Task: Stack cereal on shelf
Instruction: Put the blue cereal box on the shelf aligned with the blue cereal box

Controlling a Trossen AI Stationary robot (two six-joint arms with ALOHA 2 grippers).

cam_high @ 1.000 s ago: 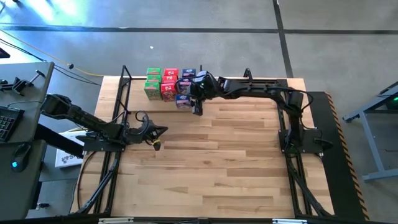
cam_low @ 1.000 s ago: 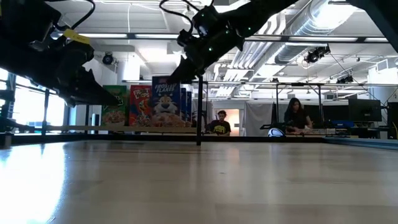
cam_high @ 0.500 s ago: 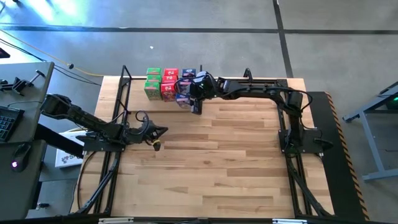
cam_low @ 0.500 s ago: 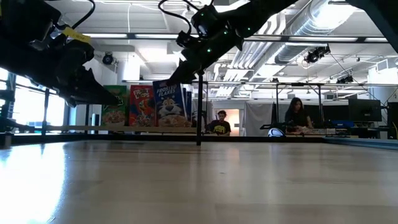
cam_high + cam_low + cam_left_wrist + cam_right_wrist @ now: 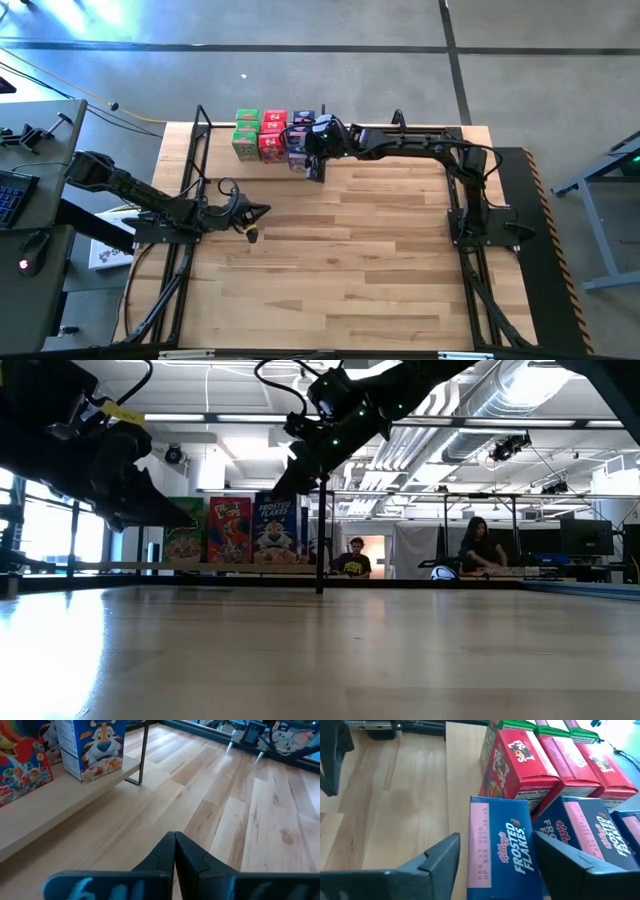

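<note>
Near side of the tabletop [image 5: 380, 270]: bare planks, nothing to handle there.

Left arm: your left pincer [image 5: 252, 212] waits over the tabletop's left part, well short of the shelf. The left wrist view shows its fingers pressed together with nothing between them. It takes no part in the work at present.

Far edge, left portion: the shelf [image 5: 60, 800] runs along the far edge, and the cereal [image 5: 262, 135] stands on it in rows by colour: green toward the far-left corner, red next, blue nearest the black post [image 5: 320, 535].

Right arm: it reaches across from the right edge, and your right pincer [image 5: 495, 865] sits above the front blue box [image 5: 502, 847], at the near edge of the shelf. The right wrist view shows the fingers spread, one on each side of that box, with a gap visible on at least one side. I judge the box released, not gripped. It stands upright on the shelf in the low view, just beside the front red box [image 5: 230, 528].

Step in hand: placement of this blue box looks finished, or nearly so. All the boxes I can see are on the shelf; I cannot confirm a full count.

Next move: lift the right pincer straight up and clear before you swing it away. The fingers sit close to the box and its neighbours, so a sideways exit could topple the row.
</note>
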